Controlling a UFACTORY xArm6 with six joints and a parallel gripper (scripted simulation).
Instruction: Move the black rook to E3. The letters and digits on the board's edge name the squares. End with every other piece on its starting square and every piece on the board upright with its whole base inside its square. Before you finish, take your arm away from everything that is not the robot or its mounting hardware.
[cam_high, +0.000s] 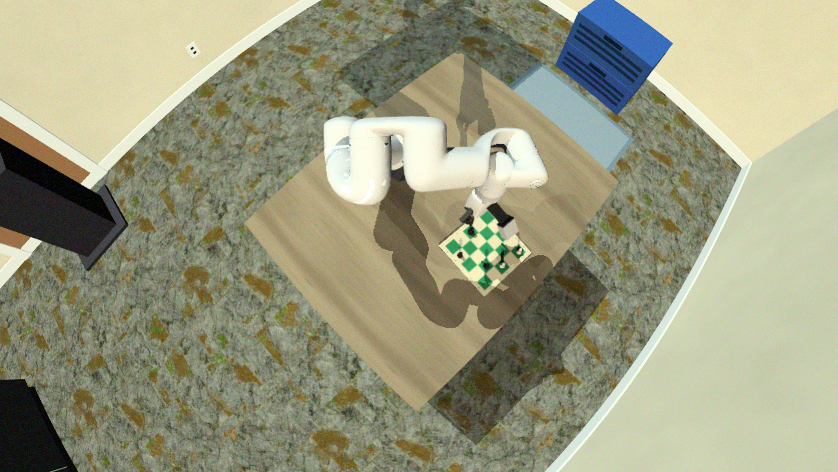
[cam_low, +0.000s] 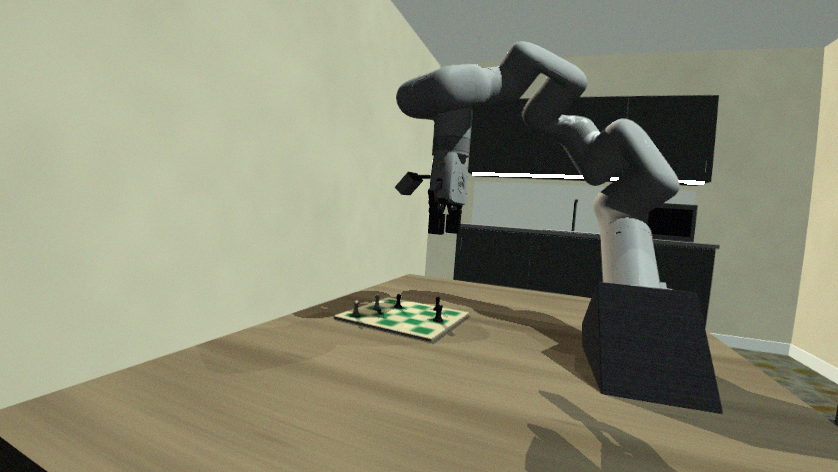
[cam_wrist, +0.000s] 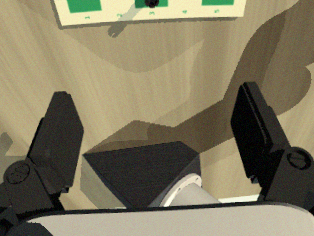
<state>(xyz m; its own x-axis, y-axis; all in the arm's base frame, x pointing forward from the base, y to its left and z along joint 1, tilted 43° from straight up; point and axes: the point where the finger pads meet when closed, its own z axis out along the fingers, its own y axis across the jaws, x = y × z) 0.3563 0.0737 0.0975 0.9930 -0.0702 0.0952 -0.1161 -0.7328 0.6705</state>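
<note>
The small green and cream chessboard (cam_high: 485, 250) lies on the wooden table, and also shows in the side view (cam_low: 402, 317). Several black pieces stand upright on it; they are too small to tell which one is the rook. My gripper (cam_low: 442, 222) hangs high above the board's edge nearest the arm's base, open and empty. In the wrist view the open fingers frame bare table and the arm's dark base (cam_wrist: 143, 173).
The arm's black pedestal (cam_low: 647, 345) stands on the table to the left of the board. A blue cabinet (cam_high: 612, 52) and a grey mat (cam_high: 571, 114) lie beyond the table's far corner. The board sits near the table's right edge.
</note>
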